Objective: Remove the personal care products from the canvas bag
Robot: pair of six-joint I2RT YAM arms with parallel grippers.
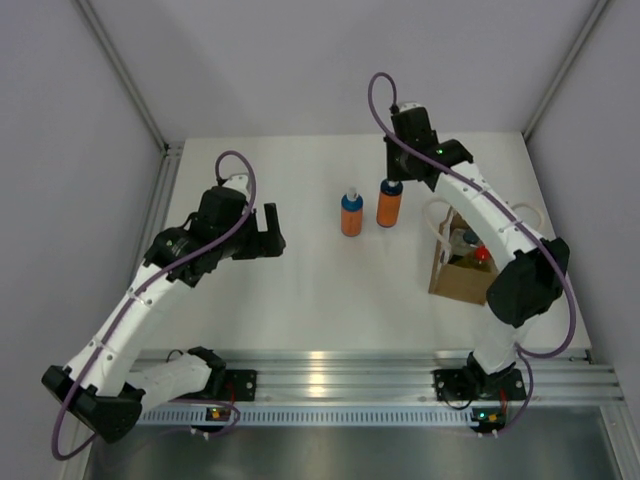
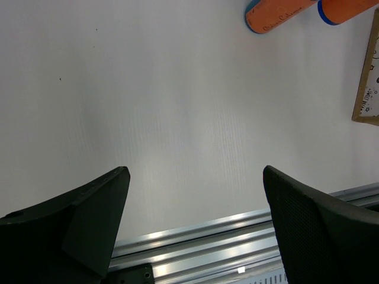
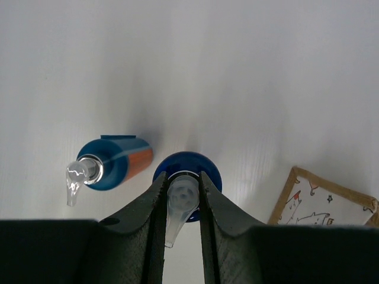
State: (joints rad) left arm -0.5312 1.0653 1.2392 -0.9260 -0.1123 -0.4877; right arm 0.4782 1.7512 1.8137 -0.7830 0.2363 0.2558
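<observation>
On the top camera, I see my right fingers [image 1: 392, 183] clamped on the top of an orange bottle [image 1: 389, 206] that hangs upright a little above the desk [image 1: 300, 300], just beside a second orange bottle [image 1: 351, 214] with a blue cap. The canvas bag [image 1: 458, 282] stands near them with a red-capped bottle [image 1: 482, 254] and a clear bottle [image 1: 463, 240] inside, so I judge the job partly done. My left fingers [image 1: 265, 232] hang well apart from all of it. On the left wrist camera those left fingers [image 2: 194, 177] are spread wide and empty over bare desk. Both orange bottles sit in the top right corner, and the faint lettering on the nearer one [image 2: 278, 13] is too small for me to read, as is the dark print along the bag's edge [image 2: 367, 77]. On the right wrist camera my right fingers [image 3: 182, 177] pinch only the clear pump head [image 3: 182, 195] above the blue cap, a narrow, slick hold. If I let go off-centre or drag sideways as I lift away, I expect the bottle could topple into its neighbour [image 3: 112, 165] and knock both down. Swinging back carelessly could also snag the bag's handles and tip it. The bag's lining [image 3: 314, 204] shows small cartoon drawings, with no words I can make out.
</observation>
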